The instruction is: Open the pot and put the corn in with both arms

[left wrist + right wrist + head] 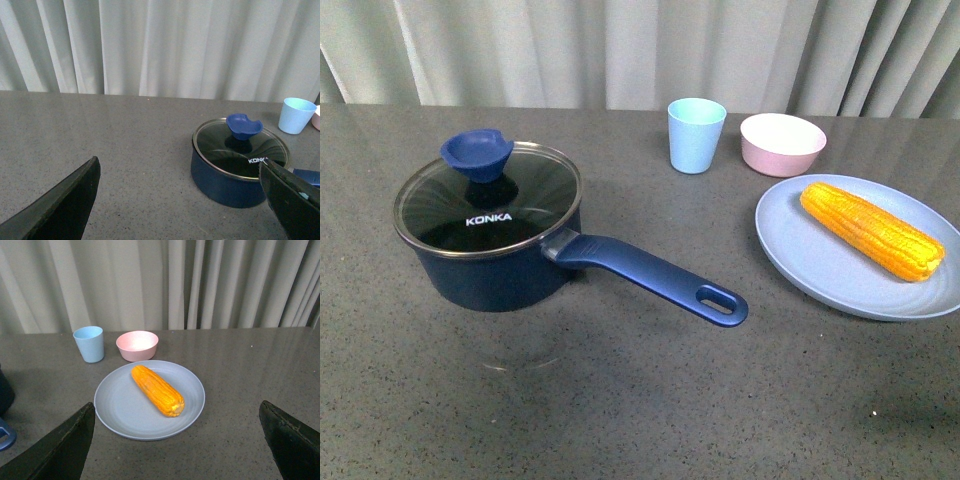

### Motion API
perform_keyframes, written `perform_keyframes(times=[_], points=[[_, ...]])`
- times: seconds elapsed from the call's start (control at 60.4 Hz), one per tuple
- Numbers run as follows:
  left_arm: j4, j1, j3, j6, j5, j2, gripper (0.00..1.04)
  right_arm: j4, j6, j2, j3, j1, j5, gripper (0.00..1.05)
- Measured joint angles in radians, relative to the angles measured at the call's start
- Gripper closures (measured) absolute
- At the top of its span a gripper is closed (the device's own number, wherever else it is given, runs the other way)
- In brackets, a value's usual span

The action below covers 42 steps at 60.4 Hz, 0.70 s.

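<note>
The left pincer [179, 167] had its jaws wide apart and held nothing, and it hung above the bench [620, 400] well short of the pot [490, 270]. The right pincer [177, 407] was spread just as wide and was also empty, facing the corn [157, 390]. Neither arm showed in the front view. The pot stood at the left of the bench with its glass lid [490, 205] on and the blue knob [477, 153] on the lid's far side. Its long handle [650, 275] ran out to the near right. The corn lay on a grey-blue plate [820, 270] at the right, well apart from the pot, with its long axis slanting from far left to near right. Judging by this, the left arm was nearer the lid and the right arm nearer the cob, whose slant the right pincer would likely need to cross. A light blue cup [696, 135] and a pink bowl [782, 143] stood beyond, near the curtain.
</note>
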Motion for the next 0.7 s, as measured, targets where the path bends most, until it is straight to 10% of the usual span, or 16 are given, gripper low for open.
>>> perform_keyframes(times=[0.248, 0.695], points=[[-0.234, -0.007, 0.119, -0.073, 0.121, 0.230, 0.09, 0.000, 0.000, 0.000, 0.000, 0.000, 0.000, 0.09], [0.301, -0.108, 0.257, -0.106, 0.105, 0.900, 0.09, 0.000, 0.000, 0.000, 0.000, 0.000, 0.000, 0.09]])
